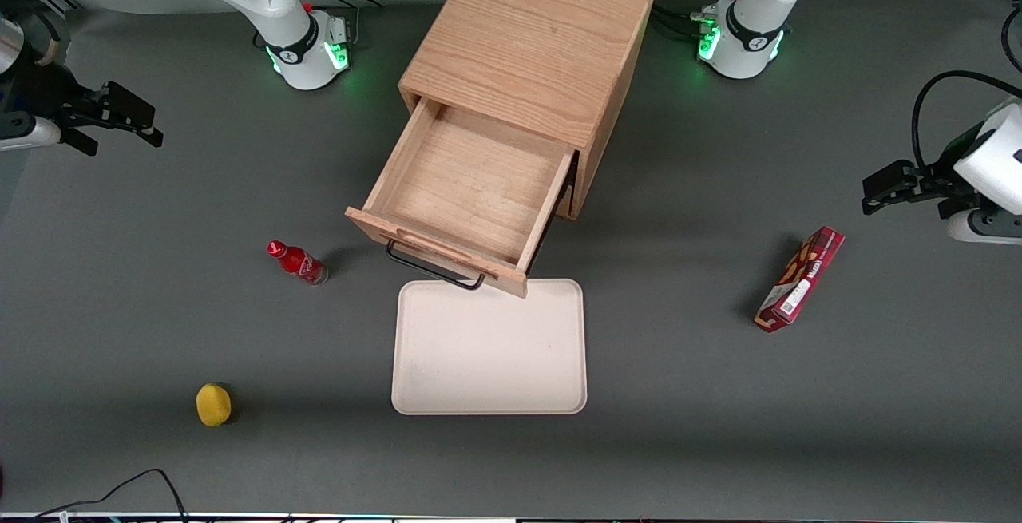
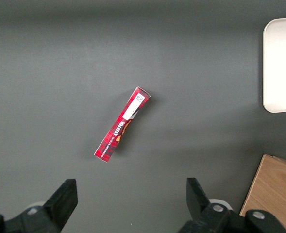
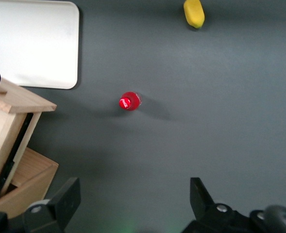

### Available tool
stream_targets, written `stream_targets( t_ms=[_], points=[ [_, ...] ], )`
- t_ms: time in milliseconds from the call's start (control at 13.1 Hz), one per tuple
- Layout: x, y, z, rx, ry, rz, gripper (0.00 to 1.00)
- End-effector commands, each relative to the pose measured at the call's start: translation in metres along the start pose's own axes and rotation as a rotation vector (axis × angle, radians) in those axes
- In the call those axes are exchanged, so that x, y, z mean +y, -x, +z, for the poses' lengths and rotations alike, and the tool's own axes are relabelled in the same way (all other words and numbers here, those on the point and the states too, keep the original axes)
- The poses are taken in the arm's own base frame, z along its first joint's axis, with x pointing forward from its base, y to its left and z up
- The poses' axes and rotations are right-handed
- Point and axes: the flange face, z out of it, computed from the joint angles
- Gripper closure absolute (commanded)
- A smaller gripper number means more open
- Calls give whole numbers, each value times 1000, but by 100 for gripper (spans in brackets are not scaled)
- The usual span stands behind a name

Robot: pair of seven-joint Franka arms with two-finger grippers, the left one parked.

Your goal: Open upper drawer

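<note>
The upper drawer [image 1: 471, 188] stood pulled well out of its cabinet [image 1: 531, 52], apparently fully, so nothing seemed left; my gripper [image 1: 120, 120] hung wide and empty toward the working arm's end.

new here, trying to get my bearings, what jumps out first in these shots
The upper drawer of the oak cabinet stands pulled far out and empty, its front overhanging a white tray. A red bottle stands upright beside the drawer front. The gripper hangs open, toward the working arm's end of the table.
</note>
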Motion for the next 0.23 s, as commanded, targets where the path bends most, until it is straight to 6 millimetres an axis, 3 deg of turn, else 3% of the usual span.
stream_targets(
  t_ms=[0, 152],
  points=[
    [-14, -13, -1, -34, 13, 169, 0],
    [-14, -12, -2, -34, 15, 146, 0]
  ],
)
